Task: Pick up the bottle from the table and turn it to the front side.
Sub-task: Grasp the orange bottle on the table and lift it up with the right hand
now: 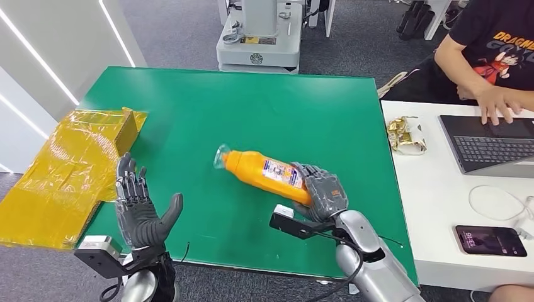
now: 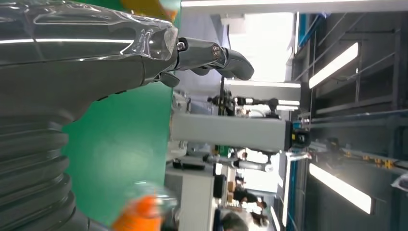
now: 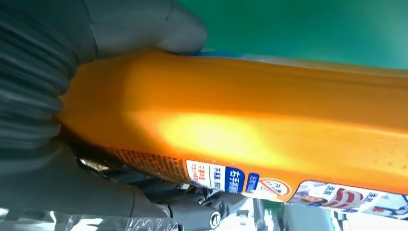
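Right hand (image 1: 322, 194): wrapped around base of orange plastic bottle with clear cap (image 1: 263, 171), held tilted above green table (image 1: 252, 113) (label upward). Left hand (image 1: 140, 209): raised at near edge, fingers spread, nothing held.

Your left robot hand (image 2: 96, 72) came in as a grey ribbed cover with a clear wrap over it, one dark finger (image 2: 216, 57) stretched out past the green bench (image 2: 120, 139). A blurred orange bottle (image 2: 144, 214) showed at the frame's edge. Beyond the bench stood a grey machine (image 2: 231, 132) and lit ceiling strips (image 2: 337, 65).
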`<action>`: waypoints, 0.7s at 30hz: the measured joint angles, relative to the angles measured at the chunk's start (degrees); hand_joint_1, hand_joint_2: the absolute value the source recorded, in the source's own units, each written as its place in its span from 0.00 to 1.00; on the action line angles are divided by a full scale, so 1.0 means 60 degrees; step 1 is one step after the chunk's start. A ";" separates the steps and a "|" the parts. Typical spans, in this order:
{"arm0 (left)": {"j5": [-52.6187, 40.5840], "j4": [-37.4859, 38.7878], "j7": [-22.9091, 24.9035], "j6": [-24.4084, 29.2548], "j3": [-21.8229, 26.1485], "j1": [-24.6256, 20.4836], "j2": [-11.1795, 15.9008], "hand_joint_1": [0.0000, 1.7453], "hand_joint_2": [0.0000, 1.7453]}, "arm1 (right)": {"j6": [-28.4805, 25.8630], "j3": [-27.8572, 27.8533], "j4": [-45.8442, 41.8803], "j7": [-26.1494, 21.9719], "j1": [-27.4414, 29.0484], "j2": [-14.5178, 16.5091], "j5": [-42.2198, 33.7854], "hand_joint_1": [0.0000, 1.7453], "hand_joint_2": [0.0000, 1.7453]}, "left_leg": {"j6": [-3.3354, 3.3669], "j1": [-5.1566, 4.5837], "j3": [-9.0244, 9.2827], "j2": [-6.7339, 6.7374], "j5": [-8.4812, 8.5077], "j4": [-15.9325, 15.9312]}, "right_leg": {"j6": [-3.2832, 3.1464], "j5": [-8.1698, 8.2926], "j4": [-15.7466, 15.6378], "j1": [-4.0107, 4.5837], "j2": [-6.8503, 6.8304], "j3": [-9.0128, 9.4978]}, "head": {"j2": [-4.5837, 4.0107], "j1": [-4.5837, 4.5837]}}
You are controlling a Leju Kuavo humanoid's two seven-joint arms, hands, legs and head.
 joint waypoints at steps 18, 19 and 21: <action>0.0120 0.1307 0.0889 -0.1714 -0.1048 -0.1029 0.0163 0.00 1.00 | -0.2386 -0.0783 -0.0823 -0.1803 0.1243 0.0840 -0.1336 1.00 1.00 | 0.0006 -0.0001 -0.0004 -0.0006 0.0004 0.0004 | 0.0001 0.0002 -0.0001 -0.0001 -0.0006 0.0003 | 0.0000 0.0001; 0.0123 0.1349 0.0949 -0.1950 -0.1132 -0.1084 0.0171 0.00 1.00 | -0.2383 -0.0782 -0.0822 -0.1875 0.1242 0.0844 -0.1425 1.00 1.00 | 0.0006 -0.0001 -0.0004 -0.0006 0.0004 0.0004 | 0.0001 0.0002 -0.0001 -0.0001 -0.0006 0.0003 | 0.0000 0.0001; 0.0121 0.1425 0.1107 -0.2344 -0.1295 -0.1202 0.0187 0.00 1.00 | -0.2403 -0.0779 -0.0823 -0.2010 0.1248 0.0845 -0.1558 1.00 1.00 | 0.0006 -0.0001 -0.0004 -0.0006 0.0004 0.0004 | 0.0001 0.0002 -0.0001 -0.0001 -0.0006 0.0003 | 0.0000 0.0001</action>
